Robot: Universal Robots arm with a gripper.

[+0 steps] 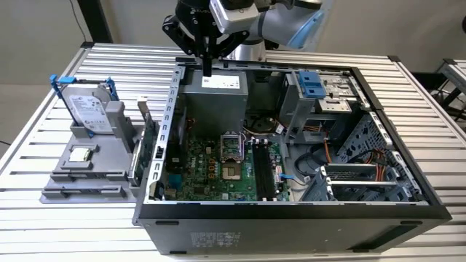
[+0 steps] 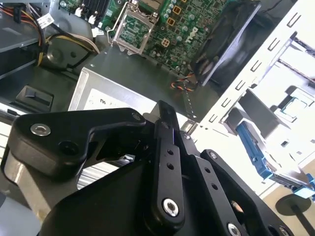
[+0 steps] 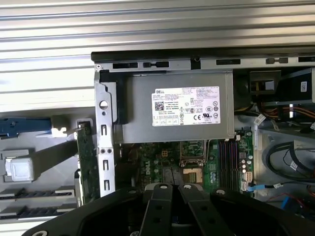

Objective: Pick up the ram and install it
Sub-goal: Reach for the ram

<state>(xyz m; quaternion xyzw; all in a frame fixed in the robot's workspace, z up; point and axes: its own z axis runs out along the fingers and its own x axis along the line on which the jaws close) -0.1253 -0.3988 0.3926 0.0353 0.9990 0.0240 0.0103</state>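
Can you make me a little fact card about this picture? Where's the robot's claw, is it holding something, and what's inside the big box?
Claw: gripper, shut, holding nothing
Claw's place: above the gray power supply
Big box: open computer case on a slatted table
Inside: green motherboard with black memory slots
Beside the box: gray tray on the exterior view's left, carrying a hard drive and a small silver chip
Between tray and box: green card, standing on edge

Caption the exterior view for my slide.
Robot claw hovers over the power supply of an open computer case, hard drive standing on a fixture alongside.
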